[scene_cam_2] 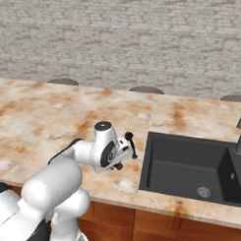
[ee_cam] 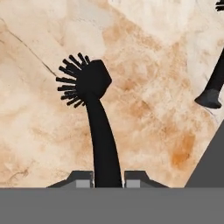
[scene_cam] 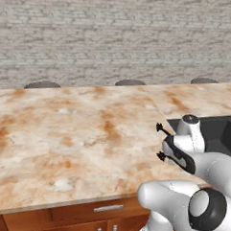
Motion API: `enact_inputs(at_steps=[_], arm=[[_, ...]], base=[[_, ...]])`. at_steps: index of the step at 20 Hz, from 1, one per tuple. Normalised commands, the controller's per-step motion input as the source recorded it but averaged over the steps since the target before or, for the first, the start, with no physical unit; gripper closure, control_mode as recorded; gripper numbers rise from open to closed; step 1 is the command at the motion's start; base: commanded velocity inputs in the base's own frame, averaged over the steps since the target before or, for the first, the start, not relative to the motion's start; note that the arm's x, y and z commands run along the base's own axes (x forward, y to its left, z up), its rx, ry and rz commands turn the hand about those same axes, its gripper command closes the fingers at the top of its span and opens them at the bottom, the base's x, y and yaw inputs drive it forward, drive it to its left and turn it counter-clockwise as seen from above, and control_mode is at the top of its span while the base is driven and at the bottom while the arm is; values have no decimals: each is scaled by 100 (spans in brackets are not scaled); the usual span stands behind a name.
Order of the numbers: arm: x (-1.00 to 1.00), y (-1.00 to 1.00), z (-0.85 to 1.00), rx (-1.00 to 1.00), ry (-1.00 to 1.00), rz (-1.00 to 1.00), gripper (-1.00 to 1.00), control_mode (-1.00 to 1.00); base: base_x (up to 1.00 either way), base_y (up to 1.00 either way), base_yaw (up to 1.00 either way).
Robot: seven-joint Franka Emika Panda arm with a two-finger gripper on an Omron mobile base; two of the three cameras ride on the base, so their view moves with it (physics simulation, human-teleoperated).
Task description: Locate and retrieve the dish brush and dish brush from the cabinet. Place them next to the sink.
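Even, flat rendered light; slightly soft.

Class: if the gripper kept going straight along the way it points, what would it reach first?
Probably the marble counter. The gripper is shut on a dish brush whose head leads, so the bristles would likely touch first; depth is hard to judge.

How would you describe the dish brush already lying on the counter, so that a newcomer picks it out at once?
Start at the dark sink set in the marbled counter. Just beside the basin's left edge lies a black dish brush, its thin handle flat on the stone. Unlike the second dish brush, which the pincer grips by the handle above the counter, this one lies free.
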Motion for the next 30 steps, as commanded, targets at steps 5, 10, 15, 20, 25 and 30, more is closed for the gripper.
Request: enact_inputs(at_steps=[5,10,15,20,25,30], arm=[[39,-24,-30,6,0,0,100,-100],[29,-2,-27,6,0,1,100,-100],[10,3,-33,5,1,4,-100,-100],[-5,2,-25,2,4,5,-100,-100],[-13,1,-16,-6,4,4,-100,-100],[-40,9,28,-13,-4,0,-100,-100]], base=[[0,0,0],[0,0,0],[0,0,0],[0,0,0],[0,0,0],[0,0,0]])
